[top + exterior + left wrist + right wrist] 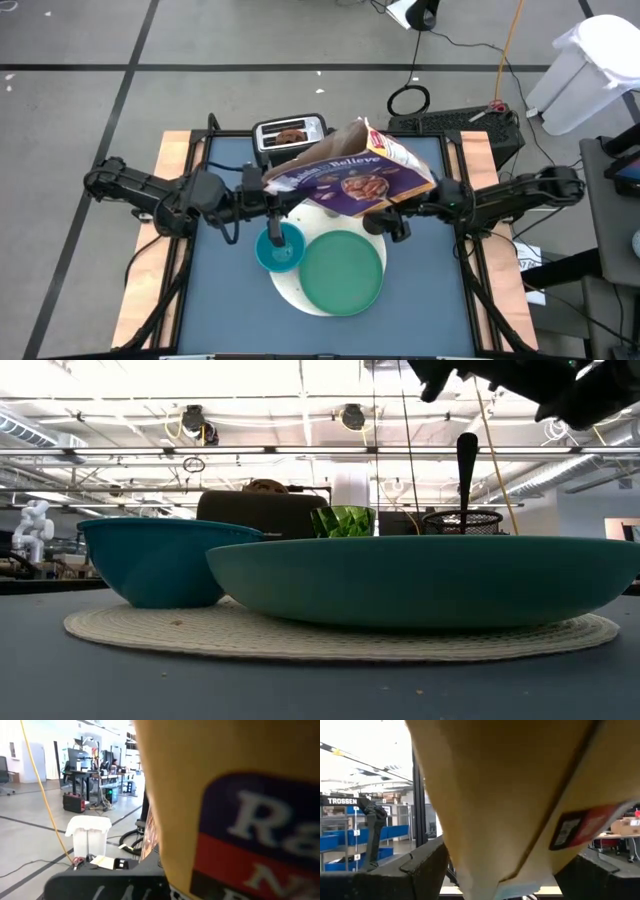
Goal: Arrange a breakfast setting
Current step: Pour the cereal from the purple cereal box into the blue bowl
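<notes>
A purple and yellow cereal box [350,170] hangs tilted above the table between both grippers. My left gripper [268,197] is at its left end, my right gripper [400,212] at its right end. Below it, a blue bowl [279,250] and a large green plate [342,270] rest on a white round disc [292,292]. In the low view a lime cup [343,520] and a small black cup [462,520] with a dark spoon [466,465] upright in it stand behind the plate. A brown bagel [291,133] sticks out of the toaster. The dark-red fruit is out of view. My left gripper holds the cereal box at its left end [283,186], coming level from the table's left; the box fills the right half of its wrist view [240,805], and a finger shows at the lower left. My right gripper has the box's right end [510,845] between its two fingers [422,867], coming level from the table's right. The box hangs tilted, clear of the table.
A silver toaster [290,131] stands at the table's far edge, just behind the box. The table's near part [330,335] is bare blue mat. Wooden side rails [150,270] run along both sides.
</notes>
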Controlling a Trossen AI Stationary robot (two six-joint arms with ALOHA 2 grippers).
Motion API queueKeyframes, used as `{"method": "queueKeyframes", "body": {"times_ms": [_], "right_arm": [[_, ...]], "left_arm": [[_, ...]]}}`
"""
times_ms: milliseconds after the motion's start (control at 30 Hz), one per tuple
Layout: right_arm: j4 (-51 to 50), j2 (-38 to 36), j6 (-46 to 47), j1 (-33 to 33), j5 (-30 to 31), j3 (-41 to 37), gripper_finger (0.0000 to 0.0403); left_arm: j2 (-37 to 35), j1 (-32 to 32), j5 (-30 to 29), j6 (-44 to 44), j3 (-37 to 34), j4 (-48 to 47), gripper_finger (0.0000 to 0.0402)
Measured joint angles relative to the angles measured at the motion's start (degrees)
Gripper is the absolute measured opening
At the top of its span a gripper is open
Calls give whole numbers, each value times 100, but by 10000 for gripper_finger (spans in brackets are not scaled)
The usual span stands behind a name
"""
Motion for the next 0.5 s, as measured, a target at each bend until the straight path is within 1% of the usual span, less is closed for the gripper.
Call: {"method": "queueKeyframes", "body": {"times_ms": [267, 367, 500], "right_arm": [[653, 306, -159, 0, -6, 58, 301], [722, 344, -188, 0, -6, 61, 283], [724, 344, -204, 0, -28, 61, 246]], "left_arm": [[2, 0, 23, -6, 2, -26, 4], [2, 0, 24, -6, 2, -44, 5], [4, 0, 26, -3, 2, -82, 13]]}}
